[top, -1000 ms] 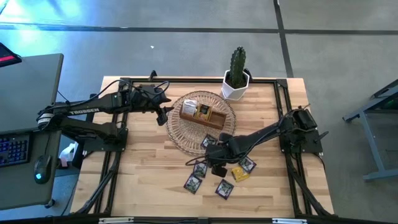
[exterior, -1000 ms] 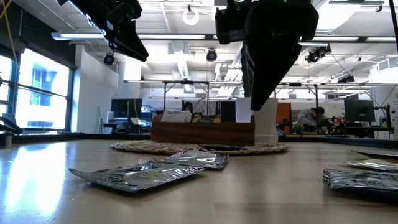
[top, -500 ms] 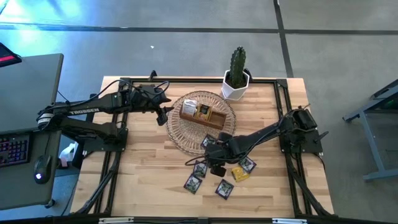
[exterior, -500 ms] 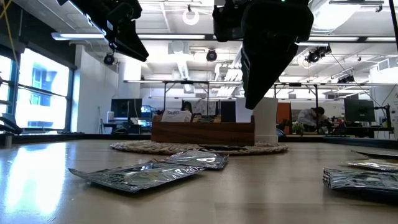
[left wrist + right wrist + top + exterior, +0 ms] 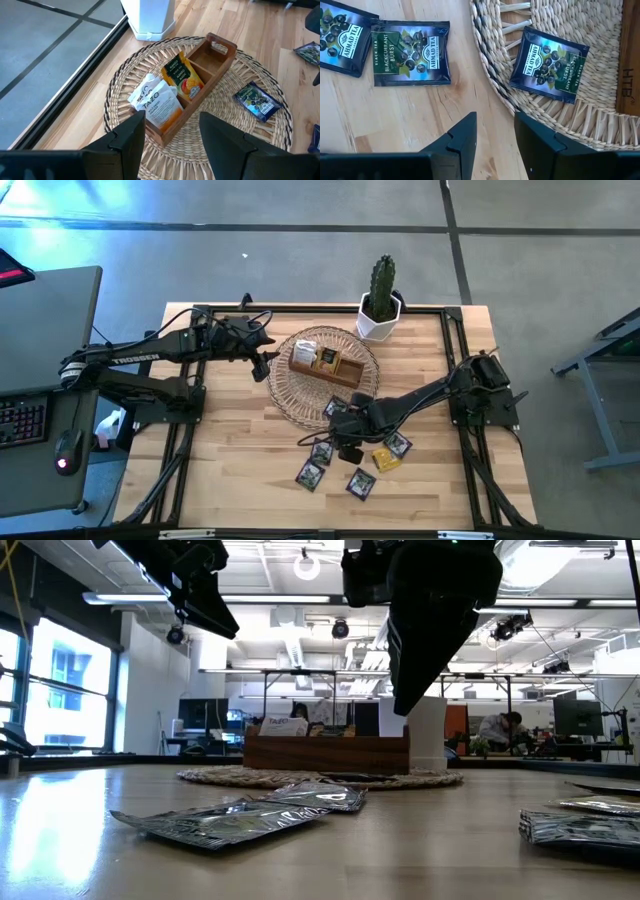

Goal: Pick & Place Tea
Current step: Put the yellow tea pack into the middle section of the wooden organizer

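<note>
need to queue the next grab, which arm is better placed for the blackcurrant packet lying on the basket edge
Right. Its tool hovers open beside the blackcurrant packet on the wicker basket rim. The left tool waits, open, at the basket's far side by the wooden box.

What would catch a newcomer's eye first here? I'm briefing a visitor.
The round wicker mat mid-table, carrying a wooden box with upright tea packets. Near it, the right pincer hangs open above dark packets scattered on the wood. A potted cactus stands at the far edge.
</note>
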